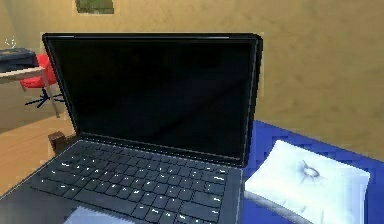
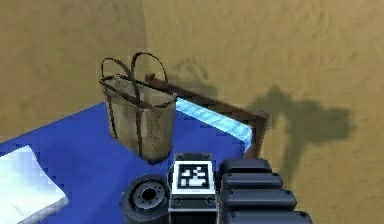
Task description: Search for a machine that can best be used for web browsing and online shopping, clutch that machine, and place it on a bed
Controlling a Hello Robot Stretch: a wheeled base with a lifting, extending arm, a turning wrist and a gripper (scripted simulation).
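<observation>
A dark laptop (image 1: pixel 150 110) with its lid raised stands very near in the forward view, black screen above, keyboard (image 1: pixel 135 185) below. Its right side overlaps a bed with a blue cover (image 1: pixel 345 215). In the arm side view the dark arm (image 2: pixel 255 190) rises from the bottom edge with a white marked square (image 2: pixel 196 180) at its end. To the left of the square is the gripper's round dark body (image 2: pixel 148 200), low over the blue bed cover (image 2: pixel 90 135). Its far end is cut off, so I cannot tell whether it holds anything.
A white pillow (image 1: pixel 300 175) lies on the bed right of the laptop, also the white pillow (image 2: pixel 25 185) at the arm side view's left. A tan bag with handles (image 2: pixel 140 110) stands on the bed near a wooden frame (image 2: pixel 235 110). A red chair (image 1: pixel 45 75) stands far left by a desk.
</observation>
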